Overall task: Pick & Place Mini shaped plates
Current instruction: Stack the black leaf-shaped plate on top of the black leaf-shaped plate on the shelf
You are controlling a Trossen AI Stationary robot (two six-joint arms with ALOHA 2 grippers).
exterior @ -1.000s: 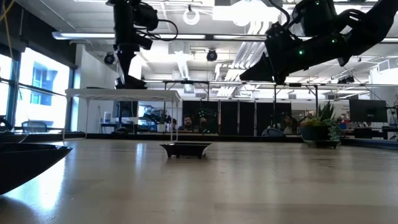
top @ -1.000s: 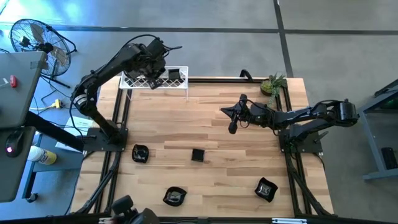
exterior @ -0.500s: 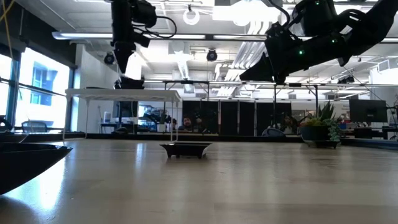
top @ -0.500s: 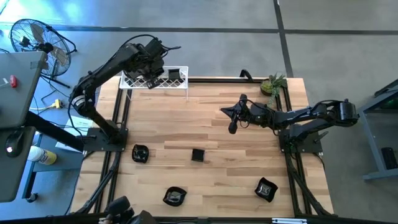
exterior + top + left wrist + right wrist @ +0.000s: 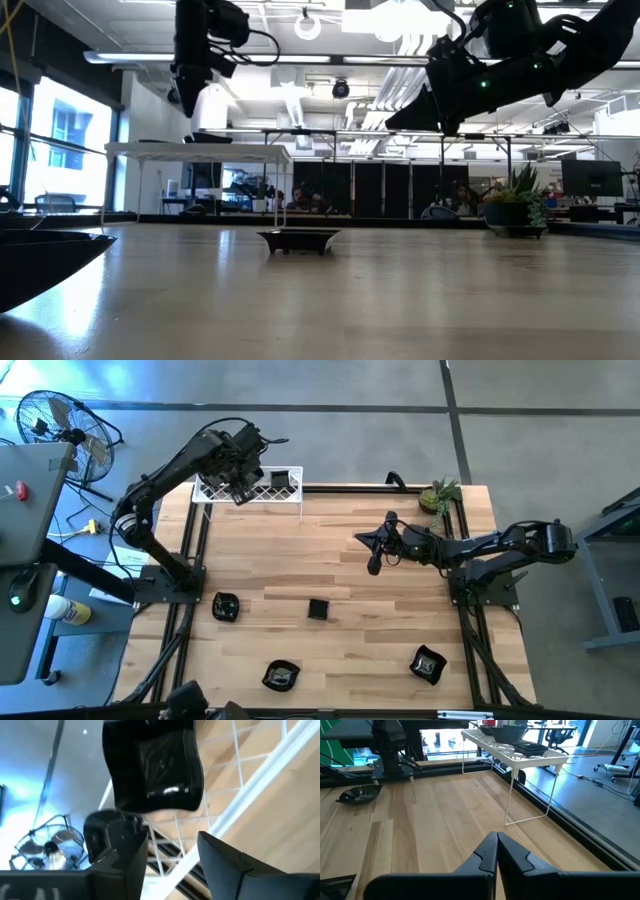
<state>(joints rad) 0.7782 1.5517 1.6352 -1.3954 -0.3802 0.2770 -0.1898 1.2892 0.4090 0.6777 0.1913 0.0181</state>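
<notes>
Plates (image 5: 318, 609) lie scattered on the near half of the bench (image 5: 340, 560); left gripper (image 5: 172, 855), fingers spread and empty, hangs over the far-corner rack (image 5: 252, 490). Right gripper (image 5: 496, 851), pinched closed mid-bench, is judged nearer the centre plate.

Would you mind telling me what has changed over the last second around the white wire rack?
The left gripper has opened over the white wire-mesh rack, leaving a glossy black mini plate lying on it. The right gripper, shut, stayed above mid-table, and the four black plates on the wooden table did not move.
</notes>
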